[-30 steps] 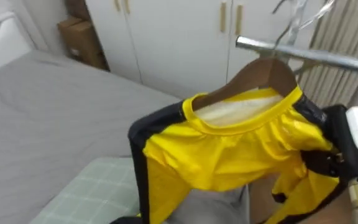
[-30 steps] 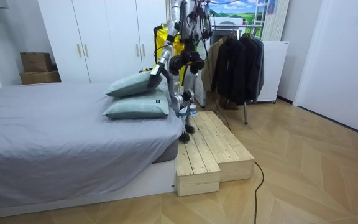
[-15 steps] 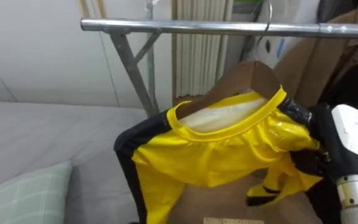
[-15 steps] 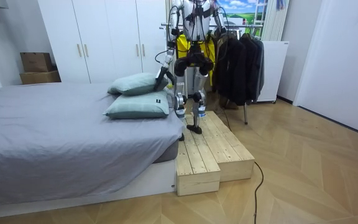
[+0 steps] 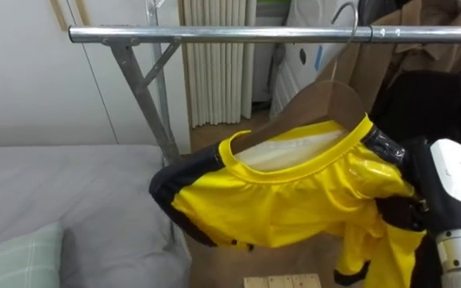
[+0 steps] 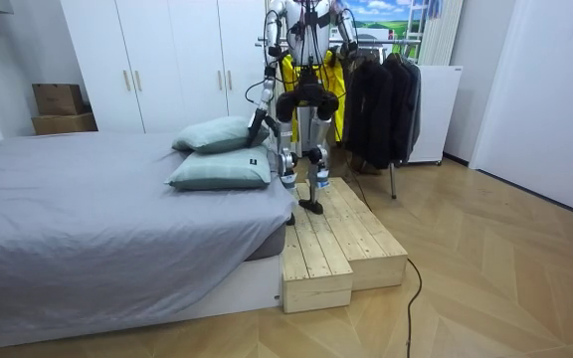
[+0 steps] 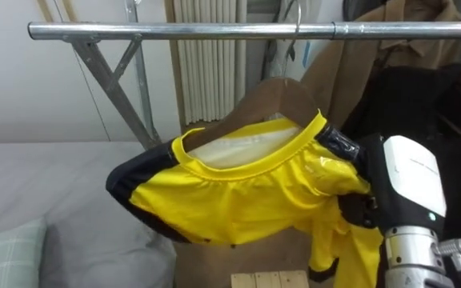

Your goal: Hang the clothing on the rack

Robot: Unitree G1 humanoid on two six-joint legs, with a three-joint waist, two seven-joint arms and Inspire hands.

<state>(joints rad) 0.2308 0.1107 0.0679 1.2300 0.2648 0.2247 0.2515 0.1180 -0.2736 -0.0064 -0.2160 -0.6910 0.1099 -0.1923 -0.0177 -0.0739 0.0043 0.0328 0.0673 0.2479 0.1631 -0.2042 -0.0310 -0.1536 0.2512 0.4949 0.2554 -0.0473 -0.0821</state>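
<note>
You have the robot standing on the wooden platform (image 6: 336,239), facing the steel rail (image 5: 214,34) of the clothes rack. The grey bed (image 5: 54,184) lies below the rail and to its left.

Dark coats (image 5: 430,96) already hang from the rail's right end. The bare stretch left of them is the likely slot for this garment.

The yellow jersey (image 5: 278,200) hangs just below the rail, near the coats. It sits collar-up on a wooden hanger (image 5: 326,100), so it drapes freely and clears the bed.

The hanger's wire hook (image 5: 344,12) rises to rail height. Whether it is seated over the bar or only held against it cannot be told.

The right hand (image 5: 446,184) is below the rail's right end. Its fingers are curled tight on the jersey at the hanger's right shoulder, which appears to carry the load and steer the hook.

The left hand (image 6: 259,117) hangs low, well below the rail. Its fingers cannot be read.

Judgement: confirm the hook's seating before you release.
</note>
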